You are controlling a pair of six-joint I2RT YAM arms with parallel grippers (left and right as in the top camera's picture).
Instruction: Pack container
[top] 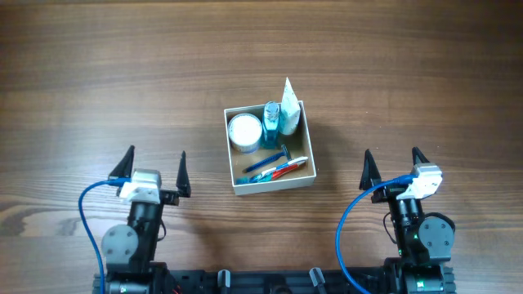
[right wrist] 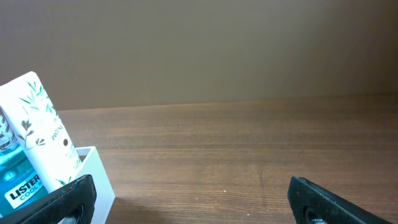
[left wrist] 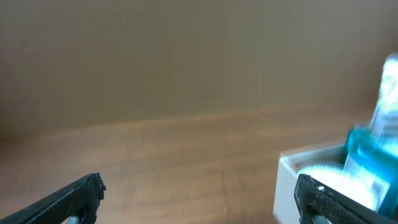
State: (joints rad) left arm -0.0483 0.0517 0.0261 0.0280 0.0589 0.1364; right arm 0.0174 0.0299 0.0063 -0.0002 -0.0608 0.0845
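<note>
Evidently the packing is at or near its end. From overhead, the container (top: 274, 184) sits in the middle of the bench (top: 98, 73), well apart from both arms. Inside it a round white jar (top: 244, 131) fills the far-left corner. A blue mouthwash bottle (top: 271, 120) and a white tube (top: 289, 104) stand along the far wall. A blue razor (top: 266, 159) and slim red and blue sticks (top: 283, 170), likely toothbrushes, lie across the near part. No loose toiletry shows on the wood. The left hand (top: 155, 153) and the right hand (top: 392, 153) are raised at the near edge, one on each side of the box, each spread wide and holding nothing.

The left wrist view is blurred. It shows two dark fingers (left wrist: 68, 200) far apart over bare wood, with a white corner of the box and the teal bottle at the right edge.

The right wrist view shows the same wide gap. The tube and the Listerine label lean at the box's corner on the left.

I judge that no further grasp is called for. The next move is at most a check that the upright tube stays put.
</note>
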